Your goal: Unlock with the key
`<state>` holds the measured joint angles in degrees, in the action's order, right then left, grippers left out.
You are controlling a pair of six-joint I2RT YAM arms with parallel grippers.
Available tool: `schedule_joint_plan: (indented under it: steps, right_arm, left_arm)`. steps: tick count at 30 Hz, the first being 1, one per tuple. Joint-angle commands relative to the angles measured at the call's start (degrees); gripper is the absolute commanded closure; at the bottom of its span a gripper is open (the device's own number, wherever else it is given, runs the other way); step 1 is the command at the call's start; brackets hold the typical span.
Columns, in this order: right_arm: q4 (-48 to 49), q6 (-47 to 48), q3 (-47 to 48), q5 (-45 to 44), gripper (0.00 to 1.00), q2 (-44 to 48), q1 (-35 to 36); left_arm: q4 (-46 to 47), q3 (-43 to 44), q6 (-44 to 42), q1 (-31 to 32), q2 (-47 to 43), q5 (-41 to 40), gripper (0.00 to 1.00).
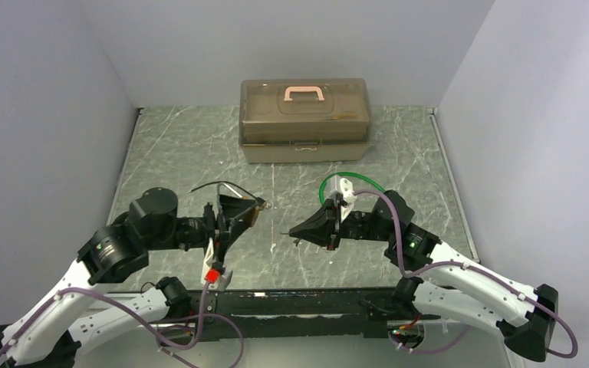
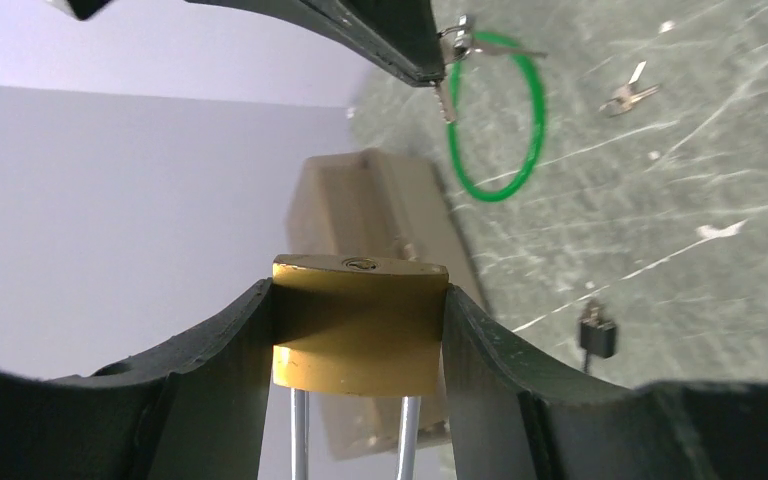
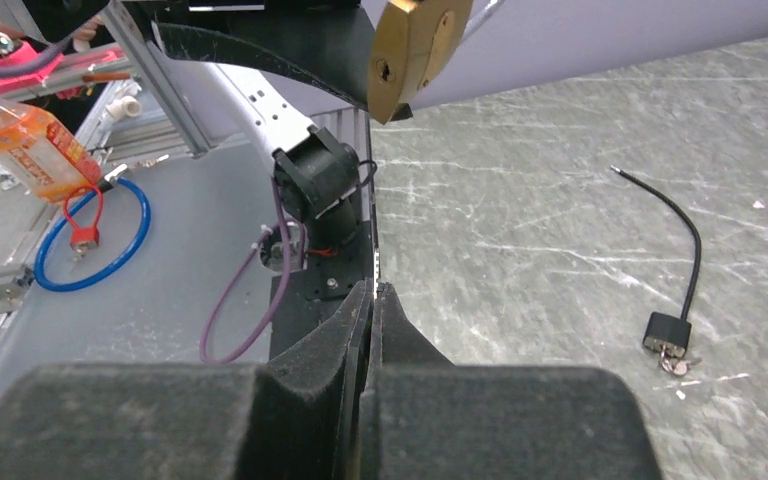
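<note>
Left gripper clamped the brass padlock by its sides, held above the table, near and left of centre, keyhole facing right. Right gripper was pinched shut, apparently on the key, with a green loop lying on the table behind it.

Risk: the blade sat off-axis from the keyhole, so it could skid on the brass or swivel in the pinch.

No legible writing; bottle label unreadable.

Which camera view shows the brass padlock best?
The left wrist view: the padlock sits large and centred, clamped in the left gripper, shackle legs below. The right wrist view shows its keyhole face but crops it at the top edge. The top external view shows only a small brass spot.
</note>
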<state>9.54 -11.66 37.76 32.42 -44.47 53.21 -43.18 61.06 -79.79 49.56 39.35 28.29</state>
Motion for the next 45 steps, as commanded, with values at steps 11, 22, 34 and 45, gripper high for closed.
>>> schedule_joint_plan:
  steps: [11, 22, 34, 45]
  right_arm:
    - [2.80, -0.35, 14.37, -0.32, 1.00, -10.14, 0.41]
    - [2.47, 0.18, 17.17, -6.43, 1.00, -14.14, 2.52]
    - [6.19, -0.07, 17.61, -7.70, 1.00, -16.01, 2.95]
    - [8.40, -0.73, 17.85, -6.73, 1.00, -17.31, 2.99]
  left_arm:
    - [13.25, -4.00, -4.49, 0.16, -5.79, -10.04, 1.00]
    - [16.80, -5.36, -4.13, -0.78, -6.68, -11.18, 1.00]
    - [15.44, -5.58, -3.58, -0.98, -6.55, -9.87, 1.00]
    - [15.94, -6.12, -3.23, -1.00, -6.42, -9.40, 1.00]
